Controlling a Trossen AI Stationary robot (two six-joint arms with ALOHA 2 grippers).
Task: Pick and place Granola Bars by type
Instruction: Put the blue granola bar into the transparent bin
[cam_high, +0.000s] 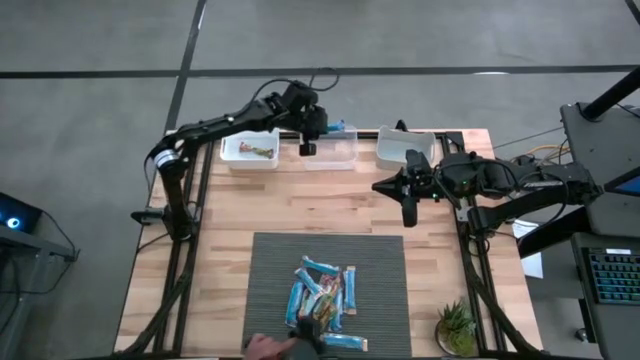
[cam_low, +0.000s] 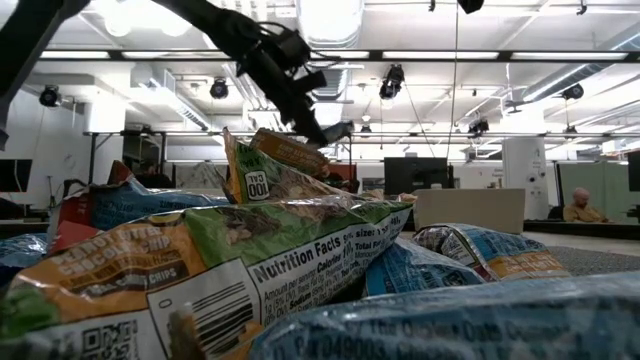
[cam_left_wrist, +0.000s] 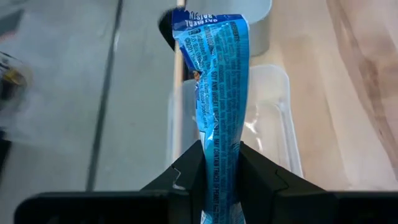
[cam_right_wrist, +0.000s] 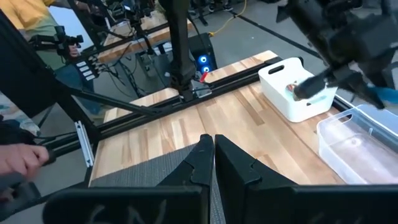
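Note:
My left gripper (cam_high: 322, 128) is up at the table's far edge, shut on a bright blue granola bar (cam_left_wrist: 217, 87) that sticks out over a clear bin (cam_high: 331, 150). Left of it, a white bin (cam_high: 250, 152) holds a multicoloured bar (cam_high: 262, 151). Several more granola bars (cam_high: 325, 295), blue and multicoloured, lie heaped on the dark mat (cam_high: 270, 260) near the front edge. My right gripper (cam_high: 408, 212) hangs shut above the table's right side, with nothing in it. My left gripper pinches the blue bar's near end (cam_left_wrist: 217, 163) between its two fingers (cam_left_wrist: 191, 171). The bar runs along the fingers and sticks out past their tips, its crimped far end (cam_left_wrist: 208, 22) free. It is lifted clear, slanting down over the clear bin.
A second white bin (cam_high: 404, 147) stands at the far right, beside the clear one. A person's hand (cam_high: 265, 346) reaches onto the mat's near edge by the heap. A small potted plant (cam_high: 457, 328) sits at the front right corner. Bare wood lies between bins and mat.

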